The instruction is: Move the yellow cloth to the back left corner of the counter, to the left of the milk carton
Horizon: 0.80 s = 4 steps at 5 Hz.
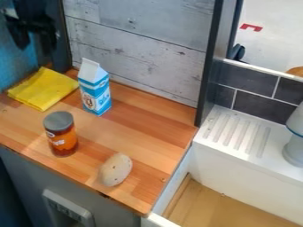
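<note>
One cut-off black gripper [35, 32], upper left, jaws' opening and hold unclear, yellow cloth [44, 89] nearby

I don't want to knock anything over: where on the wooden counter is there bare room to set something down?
The widest bare patch on the counter lies between the carton, the pale oval item and the right edge. A smaller one lies left of the can, below the yellow cloth. It's tightest where cloth and carton nearly meet.
</note>
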Available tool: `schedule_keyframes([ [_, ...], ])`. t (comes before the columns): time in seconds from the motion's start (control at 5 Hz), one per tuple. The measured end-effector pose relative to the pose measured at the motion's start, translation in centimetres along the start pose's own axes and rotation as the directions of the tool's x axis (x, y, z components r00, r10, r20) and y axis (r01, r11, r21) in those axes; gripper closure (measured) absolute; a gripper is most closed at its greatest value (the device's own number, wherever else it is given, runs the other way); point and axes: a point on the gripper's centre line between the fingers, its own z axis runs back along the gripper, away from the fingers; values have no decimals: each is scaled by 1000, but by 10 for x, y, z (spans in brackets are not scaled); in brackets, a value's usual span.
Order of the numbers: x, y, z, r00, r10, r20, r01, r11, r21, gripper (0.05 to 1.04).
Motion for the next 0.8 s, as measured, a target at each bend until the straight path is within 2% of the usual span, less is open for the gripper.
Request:
schedule_keyframes([
  [0.2, -11, -8, 29, 997, -77, 8, 78, 996, -42, 83],
  [0.4, -28, -16, 42, 995, -99, -2, 98, 989, -108, 83],
  [0.6, -37, -28, 62, 991, -133, 16, 134, 978, -159, 83],
  [0.8, -39, -44, 60, 983, -179, -29, 173, 975, -138, 83],
])
